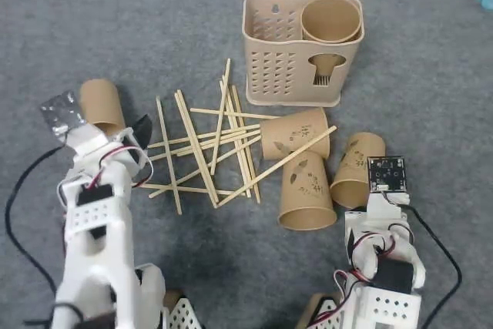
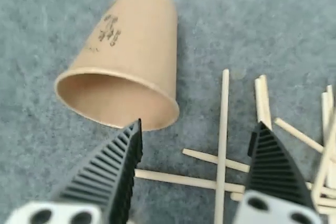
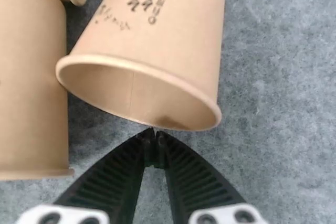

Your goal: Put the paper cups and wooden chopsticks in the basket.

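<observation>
A tan slotted basket (image 1: pixel 286 63) stands at the back with one paper cup (image 1: pixel 331 19) upright inside it. Another cup (image 2: pixel 123 61) lies on its side at the left, its mouth facing my left gripper (image 2: pixel 199 124), which is open just short of it above some chopsticks (image 2: pixel 222 129). Many wooden chopsticks (image 1: pixel 208 144) lie scattered in the middle. Three cups lie at the right (image 1: pixel 296 135) (image 1: pixel 306 194) (image 1: pixel 357 167). My right gripper (image 3: pixel 155 132) is shut and empty, its tips right at the rim of the rightmost cup (image 3: pixel 157 40).
Grey carpet (image 1: pixel 431 75) covers the whole surface. In the right wrist view a neighbouring cup (image 3: pixel 31 77) lies against the rightmost one. Cables (image 1: pixel 19 190) trail beside each arm's base near the front edge.
</observation>
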`<state>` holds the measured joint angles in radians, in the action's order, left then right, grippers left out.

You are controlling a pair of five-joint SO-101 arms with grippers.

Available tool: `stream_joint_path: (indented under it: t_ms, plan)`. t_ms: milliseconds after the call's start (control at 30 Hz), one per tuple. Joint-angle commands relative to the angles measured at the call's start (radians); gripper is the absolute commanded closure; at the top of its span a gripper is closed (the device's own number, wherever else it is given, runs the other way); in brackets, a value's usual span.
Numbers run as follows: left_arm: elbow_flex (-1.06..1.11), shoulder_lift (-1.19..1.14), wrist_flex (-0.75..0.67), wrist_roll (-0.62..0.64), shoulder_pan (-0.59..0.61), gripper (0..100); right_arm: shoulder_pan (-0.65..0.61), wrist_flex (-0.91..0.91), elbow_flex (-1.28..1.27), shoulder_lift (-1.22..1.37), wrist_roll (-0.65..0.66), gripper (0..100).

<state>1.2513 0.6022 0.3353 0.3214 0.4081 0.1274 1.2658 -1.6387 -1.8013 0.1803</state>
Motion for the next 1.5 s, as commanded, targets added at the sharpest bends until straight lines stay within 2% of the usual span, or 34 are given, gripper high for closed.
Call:
stream_joint_path:
  t_ms: [0,267,433,533,700,733,1000,1200,1333,1467]
  plan:
    - [-0.137,-0.150,-0.031,0.043,-0.009,69,0.010,-0.012,0.005,-0.012,0.014,99.0]
    - [-0.266,-0.396,-0.226,0.040,0.025,69,0.010,-0.012,0.005,-0.012,0.014,99.0]
    - [-0.352,-0.503,-0.241,0.040,0.008,70,0.012,-0.012,0.005,-0.012,0.014,99.0]
    - [-0.415,-0.554,-0.242,0.038,0.003,76,0.012,-0.012,0.005,-0.012,0.014,99.0]
    - [-0.510,-0.595,-0.232,0.038,0.002,95,0.012,-0.012,0.005,-0.012,0.014,99.0]
    - [-0.526,-0.588,-0.209,0.038,0.002,99,0.012,-0.012,0.005,-0.012,0.014,99.0]
    - [-0.636,-0.390,0.110,0.029,0.000,99,0.012,-0.012,0.005,-0.012,0.014,99.0]
    - [-0.694,-0.272,0.299,-0.092,-0.049,99,0.012,-0.012,0.005,-0.012,0.014,99.0]
    - [-0.834,-0.204,0.542,-0.164,-0.109,99,0.012,-0.012,0.005,-0.012,0.014,99.0]
    - [-1.061,-0.206,0.804,-0.230,-0.196,99,0.012,-0.012,0.005,-0.012,0.014,99.0]
